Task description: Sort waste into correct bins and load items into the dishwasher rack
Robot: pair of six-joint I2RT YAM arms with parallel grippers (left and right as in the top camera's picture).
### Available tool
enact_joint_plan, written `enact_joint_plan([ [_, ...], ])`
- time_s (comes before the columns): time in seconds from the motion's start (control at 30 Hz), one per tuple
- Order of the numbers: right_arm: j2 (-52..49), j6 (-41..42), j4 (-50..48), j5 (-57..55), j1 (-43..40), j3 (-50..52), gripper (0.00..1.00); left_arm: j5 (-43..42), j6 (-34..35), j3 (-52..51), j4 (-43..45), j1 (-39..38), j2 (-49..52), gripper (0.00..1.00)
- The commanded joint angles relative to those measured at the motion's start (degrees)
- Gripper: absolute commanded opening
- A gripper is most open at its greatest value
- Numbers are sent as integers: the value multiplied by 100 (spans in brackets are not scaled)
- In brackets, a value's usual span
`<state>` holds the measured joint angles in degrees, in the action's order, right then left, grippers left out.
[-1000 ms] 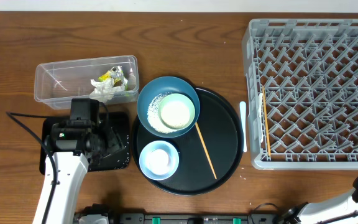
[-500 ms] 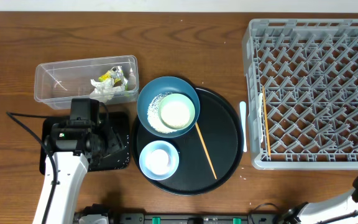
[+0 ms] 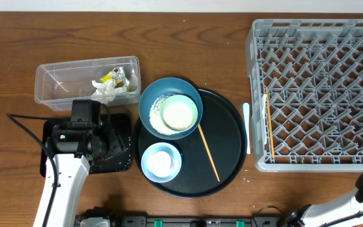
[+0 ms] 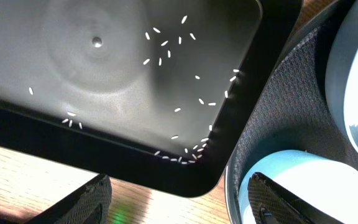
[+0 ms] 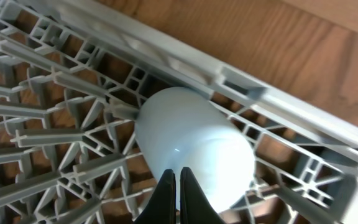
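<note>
Loading rack (image 3: 254, 75) | white cup (image 5: 194, 146) lies inside its edge | right pincer (image 5: 174, 177) closed, empty; left pincer (image 4: 179, 199) spread | next I'd fetch knife (image 3: 246, 126) beside rack

Overhead evenly lit, sharp. L wrist: soft glare on black tray (image 4: 73, 74), bottom corners blurry.
</note>
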<state>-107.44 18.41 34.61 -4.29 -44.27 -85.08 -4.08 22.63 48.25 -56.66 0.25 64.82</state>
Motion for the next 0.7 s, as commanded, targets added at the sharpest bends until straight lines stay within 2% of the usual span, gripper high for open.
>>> enact_joint_plan([
  [0.0,-334,-44,-129,7,120,46,1,68,11,105,-31,-4,-9,72],
  [0.47,-400,-46,-863,267,162,42,3,66,13,105,-31,-4,-9,72],
  [0.53,-389,-46,-778,492,160,42,6,66,13,105,-31,-4,-9,72],
  [0.67,-234,-50,-367,514,160,42,22,66,11,105,-33,-4,-9,72],
])
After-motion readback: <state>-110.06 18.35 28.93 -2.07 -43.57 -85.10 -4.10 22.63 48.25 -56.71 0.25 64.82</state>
